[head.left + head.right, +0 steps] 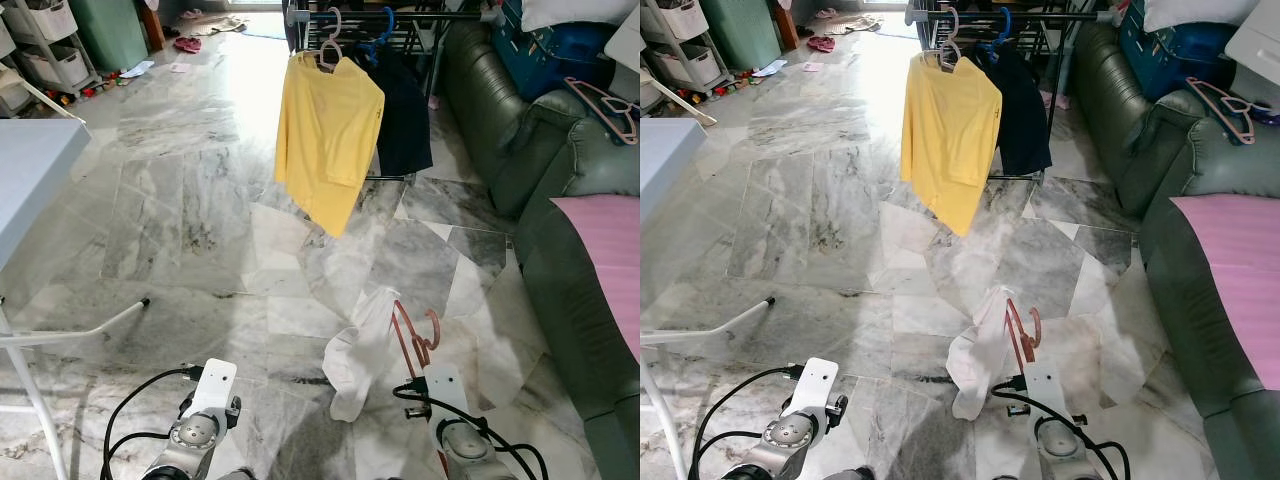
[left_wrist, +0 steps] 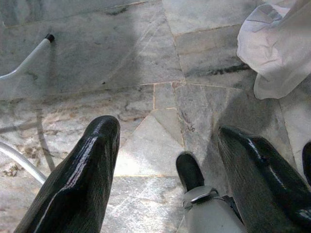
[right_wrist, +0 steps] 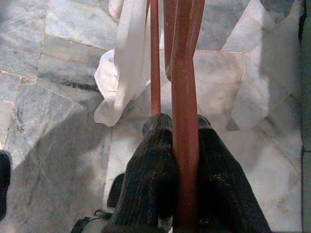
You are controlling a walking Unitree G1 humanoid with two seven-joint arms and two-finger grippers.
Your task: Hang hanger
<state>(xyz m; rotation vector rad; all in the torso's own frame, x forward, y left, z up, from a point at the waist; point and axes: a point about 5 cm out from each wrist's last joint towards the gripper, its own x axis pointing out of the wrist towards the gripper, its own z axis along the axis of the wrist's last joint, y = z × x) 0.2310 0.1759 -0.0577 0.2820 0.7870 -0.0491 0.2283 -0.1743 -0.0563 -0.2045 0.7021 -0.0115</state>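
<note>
glossy black tool (image 3: pixel 184 145) pinches a smooth reddish plastic hanger (image 3: pixel 186 73) draped with soft white cloth (image 3: pixel 124 63).

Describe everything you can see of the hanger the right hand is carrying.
The hanger is reddish-pink and looks like plastic, with slim bars and a curved hook at its top. It stands roughly upright above the marble floor, its shoulder bar clamped between the black fingers of the right hand. A white garment hangs from it, drooping on the side toward the robot's left. The clothes rack with the yellow shirt lies farther ahead; the hanger is not yet near it.
</note>
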